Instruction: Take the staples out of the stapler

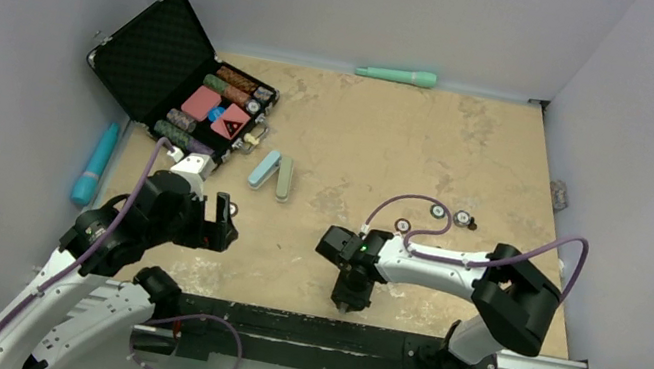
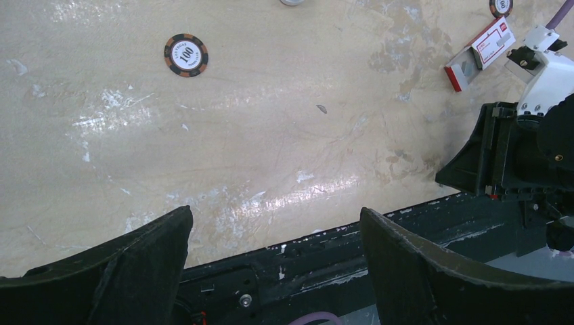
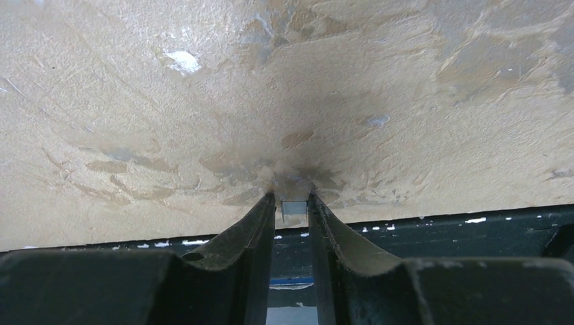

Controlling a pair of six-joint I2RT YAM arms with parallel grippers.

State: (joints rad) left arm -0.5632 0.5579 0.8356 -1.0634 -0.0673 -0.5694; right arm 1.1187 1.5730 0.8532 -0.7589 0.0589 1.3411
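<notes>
R gripper point(image 3: 293, 201) points down at the near edge of the table point(image 1: 359, 150), fingers nearly together, pinching a small grey staple strip point(image 3: 294, 208) at the tips. L gripper point(image 2: 274, 218) hovers w/ fingers wide apart, nothing between them. We see the red-white staple box lying flat beside the R arm point(image 2: 548, 74).

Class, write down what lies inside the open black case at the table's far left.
Inside the case sit rows of poker chips, a pink box and a red card bearing a black triangle. Whatever lies beneath them is covered.
</notes>
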